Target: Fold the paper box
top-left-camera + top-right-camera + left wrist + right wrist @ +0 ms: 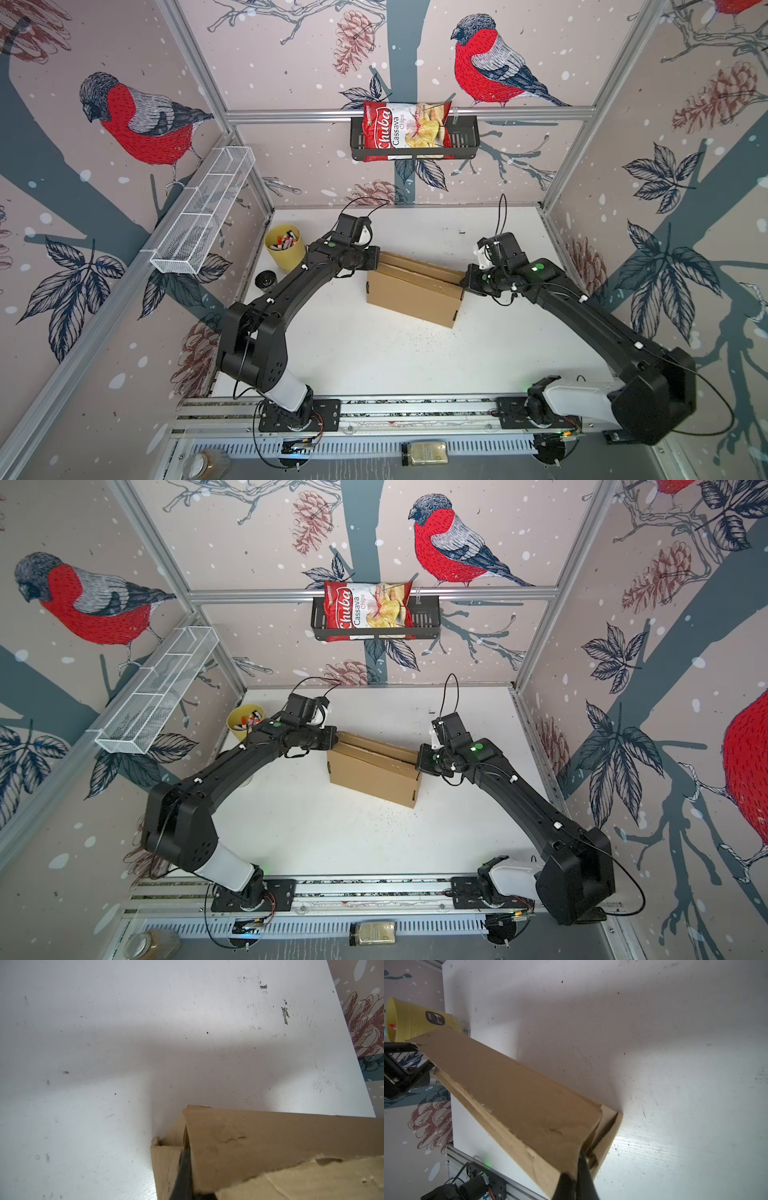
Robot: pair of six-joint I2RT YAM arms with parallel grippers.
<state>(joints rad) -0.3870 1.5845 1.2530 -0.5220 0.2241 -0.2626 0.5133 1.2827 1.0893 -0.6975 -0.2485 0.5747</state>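
Left gripper (375, 261) is clamped tight on the left end of the paper box's (411, 297) raised top flap, one finger (184, 1164) tucked inside the corner. The box sits mid white table (374, 357), angled, between both grippers. Right gripper (576, 1174) is closed on the flap's right end. The box is likely light, with stiff panels that bend at the creases. Its frayed edges could tear, so best held at the flap ends. Writing: yellow cup (284, 249) label unreadable; chips bag (405, 131) in the black basket (465, 141) reads "Chuba Cassava Chips"; the box is unprinted.
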